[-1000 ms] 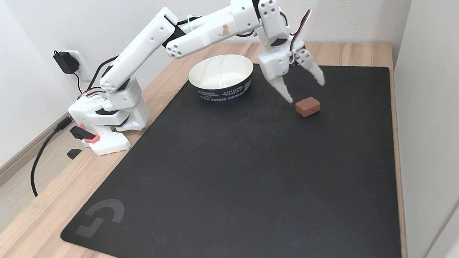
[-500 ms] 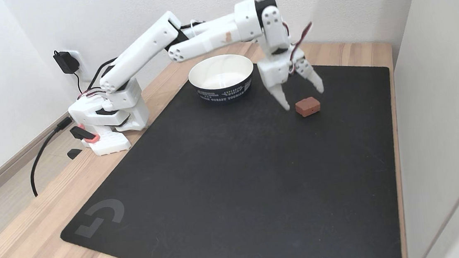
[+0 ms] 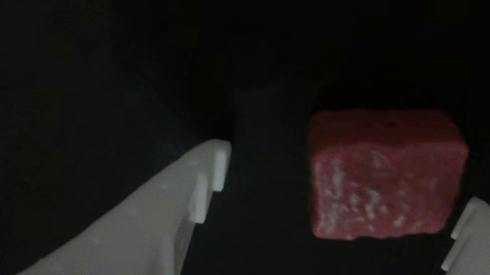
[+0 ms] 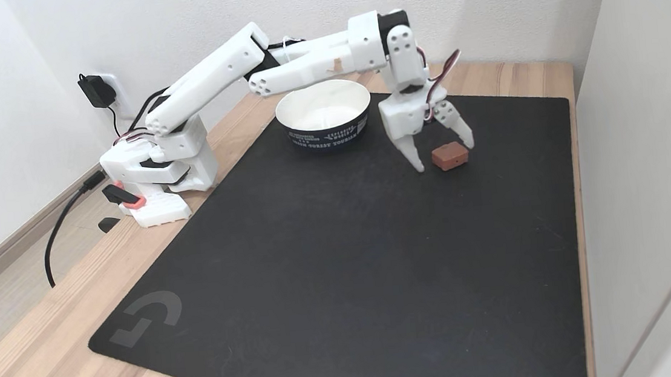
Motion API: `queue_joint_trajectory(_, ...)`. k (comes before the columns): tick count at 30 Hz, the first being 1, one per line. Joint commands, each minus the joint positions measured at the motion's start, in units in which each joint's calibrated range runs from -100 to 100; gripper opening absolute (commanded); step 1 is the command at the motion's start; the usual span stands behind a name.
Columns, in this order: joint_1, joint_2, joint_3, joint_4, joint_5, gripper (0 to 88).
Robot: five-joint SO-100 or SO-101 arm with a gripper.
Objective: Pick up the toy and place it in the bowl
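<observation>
The gripper (image 4: 443, 153) is partly open and low over the mat (image 4: 330, 262), its fingers on both sides of the toy (image 4: 450, 156) without touching it. In the other view the toy (image 3: 383, 172) lies nearer to the right finger (image 3: 473, 268). The bowl (image 4: 324, 116) stands on the mat well apart, to the left in the fixed view

White-flecked reddish-pink toy (image 3: 383, 172), white fingers (image 3: 199, 184), black mat (image 4: 342, 261), white-inside bowl (image 4: 323, 115)
</observation>
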State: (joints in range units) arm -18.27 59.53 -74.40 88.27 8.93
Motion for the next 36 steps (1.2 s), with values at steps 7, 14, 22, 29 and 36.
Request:
queue_joint_trajectory(7, 0.9, 3.6, -2.6, -1.4, -0.2, 33.1)
queue_joint_trajectory(14, 0.9, 4.1, -2.6, -2.2, -0.2, 32.7)
queue_joint_trajectory(22, 0.4, 4.1, -2.3, -2.3, -0.3, 14.9)
queue_joint_trajectory(29, 0.2, 4.1, -2.0, -2.2, -0.3, 2.4)
queue_joint_trajectory(36, -0.2, 3.7, -2.3, -2.2, -0.3, 2.4)
